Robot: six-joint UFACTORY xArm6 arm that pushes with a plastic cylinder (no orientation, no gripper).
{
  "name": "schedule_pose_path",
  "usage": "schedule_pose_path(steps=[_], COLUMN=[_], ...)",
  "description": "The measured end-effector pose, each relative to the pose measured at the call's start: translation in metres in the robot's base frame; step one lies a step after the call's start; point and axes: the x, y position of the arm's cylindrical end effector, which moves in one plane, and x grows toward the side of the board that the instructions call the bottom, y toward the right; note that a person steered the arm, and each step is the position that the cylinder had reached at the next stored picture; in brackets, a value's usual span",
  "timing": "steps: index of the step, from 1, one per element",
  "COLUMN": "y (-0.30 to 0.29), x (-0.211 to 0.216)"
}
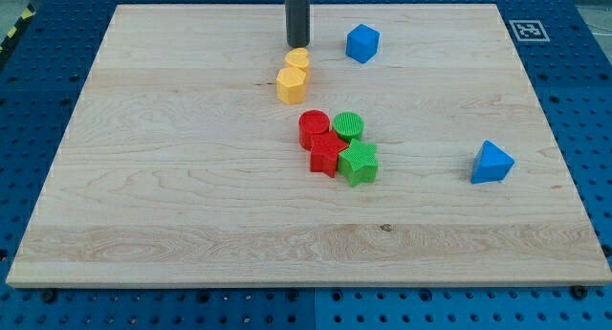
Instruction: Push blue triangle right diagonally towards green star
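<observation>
The blue triangle (491, 163) lies near the board's right edge. The green star (359, 164) is to its left, near the middle of the board, in a tight cluster with a red star (326, 155), a red cylinder (313, 129) and a green cylinder (348, 126). My tip (297, 43) is at the top middle of the board, just above a small yellow block (297, 59). It is far up and to the left of the blue triangle and touches neither it nor the green star.
A second yellow block (291, 84) sits right below the first one. A blue cube-like block (362, 43) lies to the right of my tip. The wooden board (143, 196) rests on a blue perforated table, with a marker tag (527, 30) at its top right corner.
</observation>
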Motion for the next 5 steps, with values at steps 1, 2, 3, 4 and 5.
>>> schedule_pose_path(steps=[1,2,3,4,5], y=[0.015,0.036,0.065,0.09,0.11], x=[0.011,0.024,0.03,0.058,0.112])
